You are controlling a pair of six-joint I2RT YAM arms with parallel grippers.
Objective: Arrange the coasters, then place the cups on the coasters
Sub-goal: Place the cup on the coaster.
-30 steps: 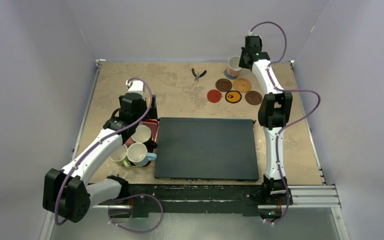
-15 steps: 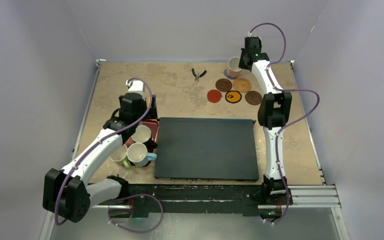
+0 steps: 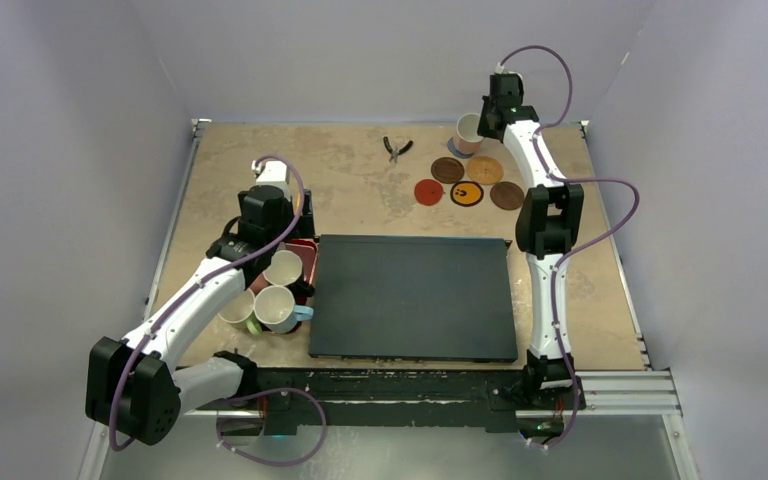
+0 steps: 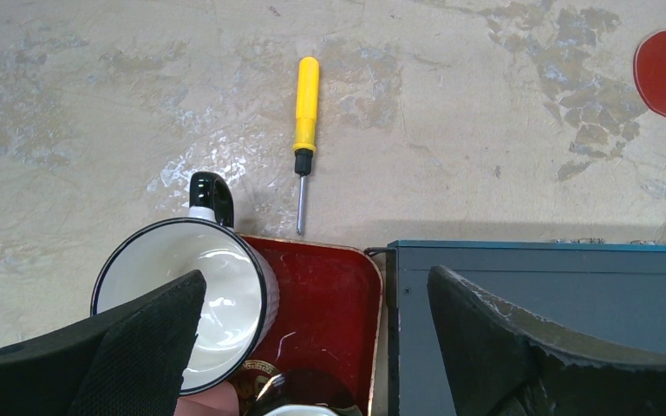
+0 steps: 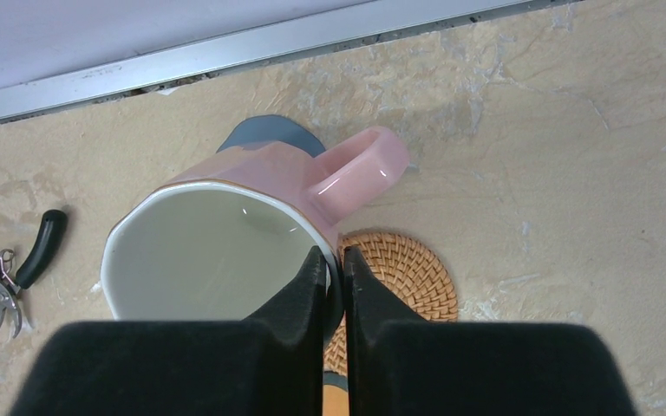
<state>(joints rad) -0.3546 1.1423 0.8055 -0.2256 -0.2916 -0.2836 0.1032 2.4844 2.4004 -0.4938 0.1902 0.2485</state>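
Tan tabletop [image 5: 572,130], rim of pink cup [image 5: 251,173] between tightly pinched right fingers [image 5: 299,299]

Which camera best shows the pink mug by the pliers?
The right wrist view: the pink mug fills the frame, rim pinched by the right claw. The top view shows it small and far off; the left wrist view misses it.

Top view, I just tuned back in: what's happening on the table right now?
The right gripper is shut on the rim of the pink handled mug, at the grey-blue round coaster by the far edge; whether it rests there is unclear. The left gripper hangs open over the white black-handled mug in the red rectangular tray.
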